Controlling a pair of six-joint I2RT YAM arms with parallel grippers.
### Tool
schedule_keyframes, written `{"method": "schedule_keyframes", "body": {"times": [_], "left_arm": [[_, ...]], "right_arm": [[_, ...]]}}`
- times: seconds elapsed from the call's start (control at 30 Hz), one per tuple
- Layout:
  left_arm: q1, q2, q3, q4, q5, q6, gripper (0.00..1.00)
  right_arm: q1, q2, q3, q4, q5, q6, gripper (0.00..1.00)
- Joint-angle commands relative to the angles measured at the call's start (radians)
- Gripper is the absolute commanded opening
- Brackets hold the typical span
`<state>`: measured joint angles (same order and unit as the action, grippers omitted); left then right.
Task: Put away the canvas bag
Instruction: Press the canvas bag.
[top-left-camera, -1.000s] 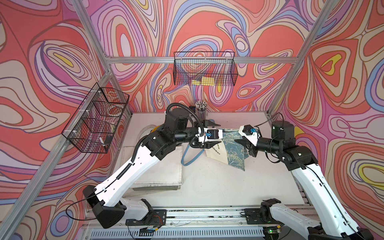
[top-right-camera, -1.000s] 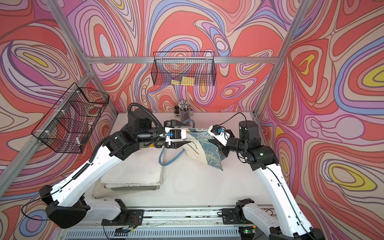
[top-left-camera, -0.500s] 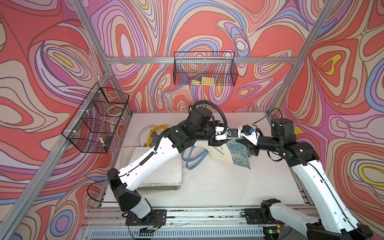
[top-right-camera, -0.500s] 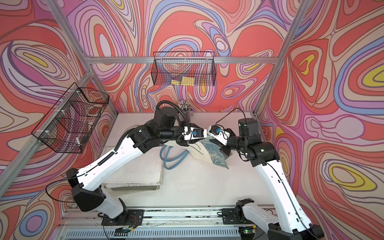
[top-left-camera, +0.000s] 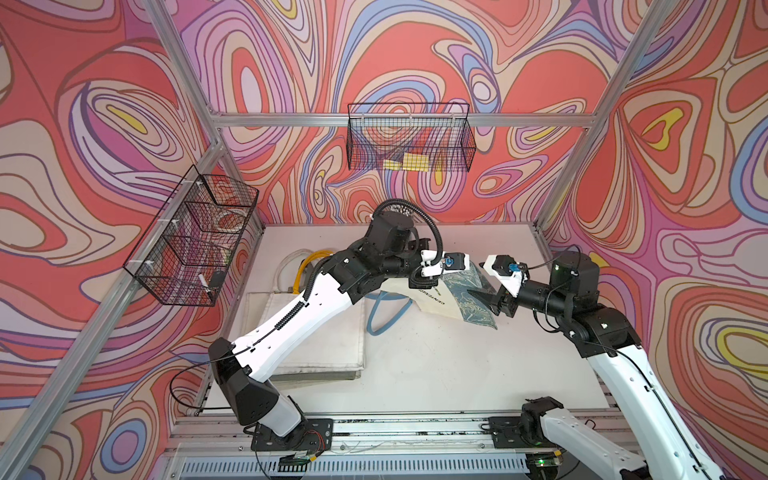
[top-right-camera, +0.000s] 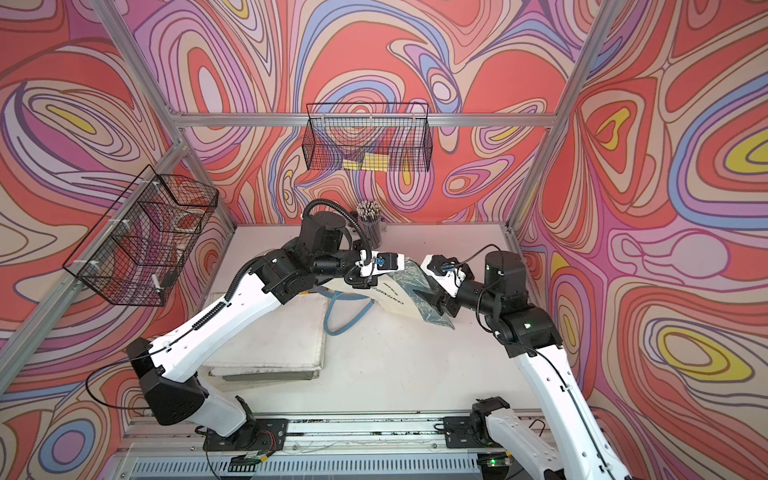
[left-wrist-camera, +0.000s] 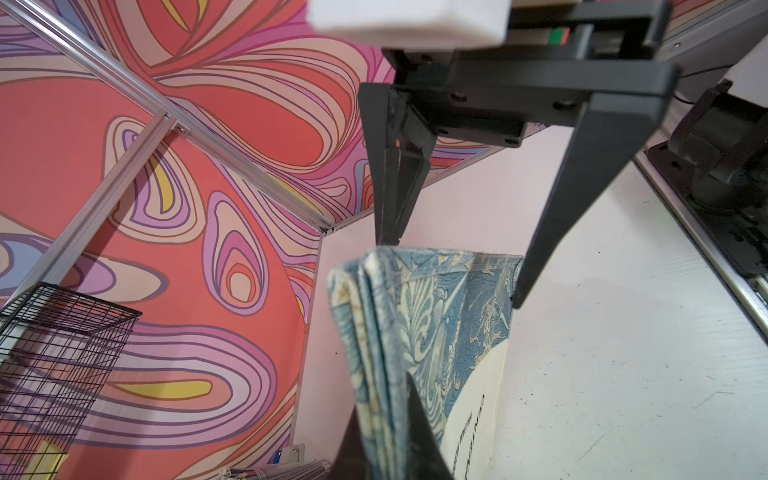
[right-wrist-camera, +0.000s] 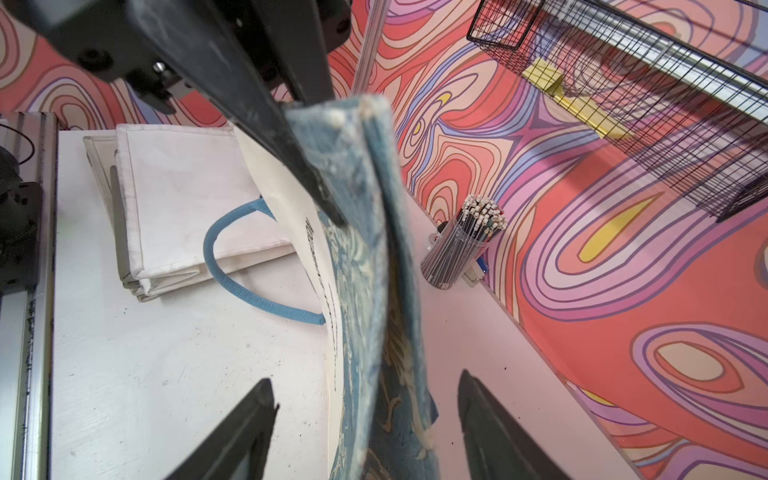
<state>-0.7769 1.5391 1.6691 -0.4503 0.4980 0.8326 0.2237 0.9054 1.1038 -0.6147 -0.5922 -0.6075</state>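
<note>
canvas bag (top-left-camera: 469, 300) held mid-table, bare table (top-left-camera: 457, 374) in front, pencil cup (top-right-camera: 370, 228) at back, bag stack (top-left-camera: 332, 349) left

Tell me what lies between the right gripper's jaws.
The folded edge of the canvas bag stands between the open jaws of the right gripper, as the right wrist view shows. The left gripper is shut on it.

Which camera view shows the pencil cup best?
Right wrist view: the pencil cup stands close, whole, sharp. Both top views show it small, partly behind the left arm; the left wrist view shows almost nothing.
</note>
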Motion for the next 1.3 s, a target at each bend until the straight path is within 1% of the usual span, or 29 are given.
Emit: {"method": "schedule_keyframes", "body": {"times": [0.0,0.1,0.23,0.47,0.6,0.67,0.77,0.87,0.9,0.93,0.97,1.0,1.07,1.13,1.17,1.23,1.27], "left_arm": [[0.057,-0.091,-0.029,0.153,0.184,-0.026,0.00],[0.085,-0.110,-0.035,0.146,0.268,-0.020,0.00],[0.109,-0.124,-0.035,0.149,0.333,-0.030,0.00],[0.144,-0.155,-0.043,0.124,0.355,-0.024,0.00],[0.174,-0.173,-0.063,0.154,0.340,-0.040,0.00],[0.194,-0.185,-0.080,0.196,0.348,-0.075,0.00],[0.199,-0.194,-0.092,0.226,0.328,-0.074,0.00],[0.199,-0.201,-0.110,0.273,0.318,-0.092,0.00],[0.199,-0.201,-0.116,0.290,0.315,-0.092,0.00],[0.199,-0.201,-0.118,0.299,0.309,-0.118,0.00],[0.199,-0.201,-0.122,0.308,0.302,-0.126,0.00],[0.199,-0.203,-0.130,0.323,0.288,-0.132,0.00],[0.199,-0.204,-0.147,0.338,0.268,-0.132,0.00],[0.199,-0.202,-0.151,0.312,0.241,-0.124,0.00],[0.199,-0.199,-0.153,0.299,0.225,-0.118,0.06],[0.199,-0.199,-0.158,0.267,0.184,-0.108,0.31],[0.197,-0.203,-0.165,0.262,0.167,-0.104,0.40]], "right_arm": [[-0.009,-0.022,-0.051,0.085,-0.011,0.089,0.79],[-0.013,-0.043,-0.089,0.115,-0.015,0.127,0.83],[-0.026,-0.040,-0.131,0.114,-0.018,0.133,0.84],[-0.063,-0.036,-0.163,0.129,-0.018,0.116,0.84],[-0.070,-0.027,-0.164,0.100,-0.041,0.100,0.79],[-0.069,-0.025,-0.175,0.081,-0.045,0.089,0.75],[-0.072,-0.028,-0.194,0.072,-0.046,0.083,0.62],[-0.072,-0.024,-0.205,0.072,-0.047,0.073,0.44],[-0.072,-0.018,-0.205,0.070,-0.047,0.065,0.35],[-0.072,-0.010,-0.202,0.062,-0.047,0.054,0.23],[-0.072,-0.002,-0.198,0.057,-0.038,0.042,0.08],[-0.072,0.007,-0.187,0.051,-0.011,0.027,0.00],[-0.072,0.030,-0.147,0.024,0.025,-0.003,0.00],[-0.072,0.049,-0.086,0.000,0.060,-0.032,0.00],[-0.072,0.058,-0.061,-0.007,0.079,-0.043,0.00],[-0.072,0.082,0.008,-0.029,0.124,-0.069,0.00],[-0.072,0.094,0.037,-0.047,0.138,-0.090,0.00]]}}
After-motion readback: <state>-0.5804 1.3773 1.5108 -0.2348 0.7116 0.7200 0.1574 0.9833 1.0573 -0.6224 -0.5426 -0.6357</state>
